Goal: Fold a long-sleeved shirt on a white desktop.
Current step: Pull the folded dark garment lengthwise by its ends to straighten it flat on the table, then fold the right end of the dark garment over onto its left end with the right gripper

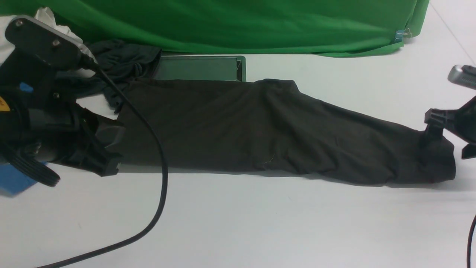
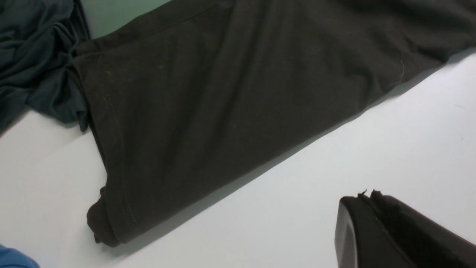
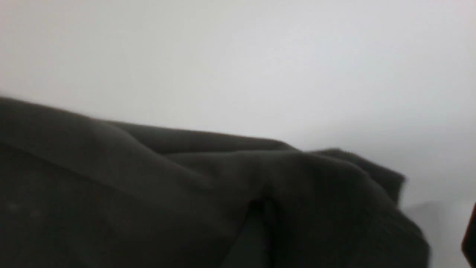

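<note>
Hidden or unclear: the right wrist view is badly blurred, showing only bunched dark cloth against white. The right gripper (image 1: 444, 136) is cut off at the front view's right edge; its jaws stand spread, one finger (image 1: 431, 126) on the shirt's right end, and it appears to hold nothing. The left gripper (image 2: 366, 219) has its jaws pressed together, empty, above bare table just clear of the cloth. The cable hatch (image 1: 200, 68) is partly covered by the shirt's far edge.

Edges and room: the white desktop (image 1: 238, 223) lies open along the near side, crossed by a black cable (image 1: 160, 178). A dark grey-teal garment (image 1: 119, 59) touches the shirt's left end.

The long-sleeved shirt (image 1: 253, 126) lies as a long, narrow, very dark brown band across the desktop, its left hem stitched and straight, its right end tapered and wrinkled
</note>
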Robot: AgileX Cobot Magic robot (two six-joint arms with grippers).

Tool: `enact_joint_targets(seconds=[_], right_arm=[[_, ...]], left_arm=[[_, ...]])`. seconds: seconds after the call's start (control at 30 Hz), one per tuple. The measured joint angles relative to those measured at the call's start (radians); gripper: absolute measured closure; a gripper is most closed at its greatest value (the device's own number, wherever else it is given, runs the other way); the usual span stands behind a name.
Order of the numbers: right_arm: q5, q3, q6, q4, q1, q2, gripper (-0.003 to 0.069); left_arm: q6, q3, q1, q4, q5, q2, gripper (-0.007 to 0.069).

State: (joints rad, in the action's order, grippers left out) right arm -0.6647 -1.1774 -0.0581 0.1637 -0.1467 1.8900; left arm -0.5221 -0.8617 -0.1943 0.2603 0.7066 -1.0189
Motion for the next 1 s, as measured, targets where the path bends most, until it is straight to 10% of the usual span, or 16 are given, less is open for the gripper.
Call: enact_joint_targets(seconds=[0.47, 0.7, 1.0], right_arm=[[0.008, -0.013, 0.132, 0.059, 0.027, 0.056, 0.0172], [-0.035, -0.012, 0.217, 0.048, 0.06, 0.041, 0.0576], [-0.177, 0.001, 0.09, -0.21, -0.058, -0.212, 0.0588]], left_arm=[[0.0, 0.0, 0.0, 0.0, 0.0, -0.001, 0.0608], [-0.008, 0.0, 0.0, 0.0, 0.0, -0.001, 0.0608], [-0.008, 0.0, 0.0, 0.015, 0.0, -0.001, 0.0608]])
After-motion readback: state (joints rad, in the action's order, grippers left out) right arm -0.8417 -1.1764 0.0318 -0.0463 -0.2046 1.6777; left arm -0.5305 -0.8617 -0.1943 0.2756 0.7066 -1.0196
